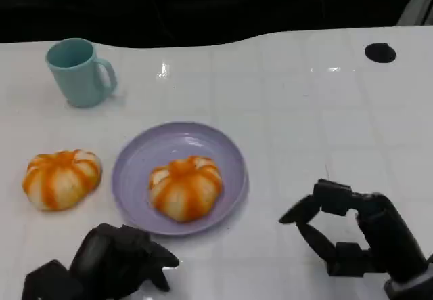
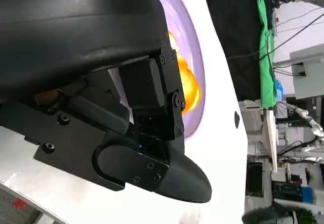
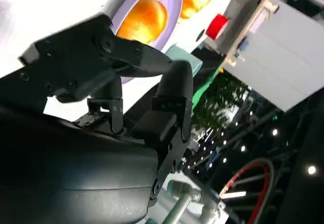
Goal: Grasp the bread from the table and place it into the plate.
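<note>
One bread (image 1: 185,187) already sits in the middle of the purple plate (image 1: 135,164). The plate is near the middle of the table (image 1: 304,110). A second bread (image 1: 61,178) lies on the table just beside the plate, toward the left edge. A blue cup (image 1: 80,72) stands well back, near the far left corner.

The left hand (image 1: 118,259) is low over the table, close to the plate's rim, with its fingers curled in and nothing in them. The right hand (image 1: 338,229) hangs over the table off to the side of the plate, fingers apart, holding nothing.

I think the job looks done for the bread in the plate. The trouble could come from the left hand. It is so close to the plate that a bump could push the plate or roll the bread out. If it goes for the second bread, it could knock it away or drag the plate along.
</note>
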`<control>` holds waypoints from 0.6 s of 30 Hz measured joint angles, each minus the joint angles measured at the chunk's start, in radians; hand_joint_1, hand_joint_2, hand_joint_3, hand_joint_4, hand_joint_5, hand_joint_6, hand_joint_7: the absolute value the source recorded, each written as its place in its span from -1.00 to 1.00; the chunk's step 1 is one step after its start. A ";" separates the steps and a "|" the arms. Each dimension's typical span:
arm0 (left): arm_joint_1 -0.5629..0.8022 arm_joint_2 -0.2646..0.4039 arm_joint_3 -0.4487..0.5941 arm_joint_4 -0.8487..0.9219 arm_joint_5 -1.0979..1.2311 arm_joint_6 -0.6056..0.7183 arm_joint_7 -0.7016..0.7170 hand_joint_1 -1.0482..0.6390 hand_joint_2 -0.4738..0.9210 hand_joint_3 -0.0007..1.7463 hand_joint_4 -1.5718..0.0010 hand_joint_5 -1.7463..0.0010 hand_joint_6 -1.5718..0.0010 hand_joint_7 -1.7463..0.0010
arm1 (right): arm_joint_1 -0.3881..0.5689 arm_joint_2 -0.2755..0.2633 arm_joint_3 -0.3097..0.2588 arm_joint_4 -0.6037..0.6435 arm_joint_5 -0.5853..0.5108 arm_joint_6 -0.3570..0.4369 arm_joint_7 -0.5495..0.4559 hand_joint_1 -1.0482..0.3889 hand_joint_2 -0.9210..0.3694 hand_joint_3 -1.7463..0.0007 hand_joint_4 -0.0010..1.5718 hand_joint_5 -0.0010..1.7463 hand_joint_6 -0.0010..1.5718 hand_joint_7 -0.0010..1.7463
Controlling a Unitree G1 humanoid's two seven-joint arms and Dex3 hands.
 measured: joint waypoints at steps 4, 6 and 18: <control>0.004 0.000 0.000 -0.005 0.000 0.000 0.003 -1.00 1.00 -0.91 -0.68 -0.12 -0.98 0.70 | 0.020 0.004 -0.025 0.005 0.000 -0.044 0.000 0.26 -0.14 -0.60 0.15 0.93 0.17 0.39; 0.007 0.000 0.001 -0.008 0.000 0.000 0.007 -1.00 1.00 -0.91 -0.69 -0.13 -0.99 0.70 | 0.030 0.004 -0.032 0.010 0.000 -0.064 0.000 0.22 -0.06 -0.65 0.13 0.97 0.16 0.47; 0.009 0.010 0.005 -0.010 -0.002 0.004 0.007 -1.00 1.00 -0.91 -0.68 -0.13 -0.98 0.70 | 0.062 0.030 -0.069 0.071 -0.021 -0.108 -0.017 0.20 -0.04 -0.68 0.11 0.97 0.11 0.54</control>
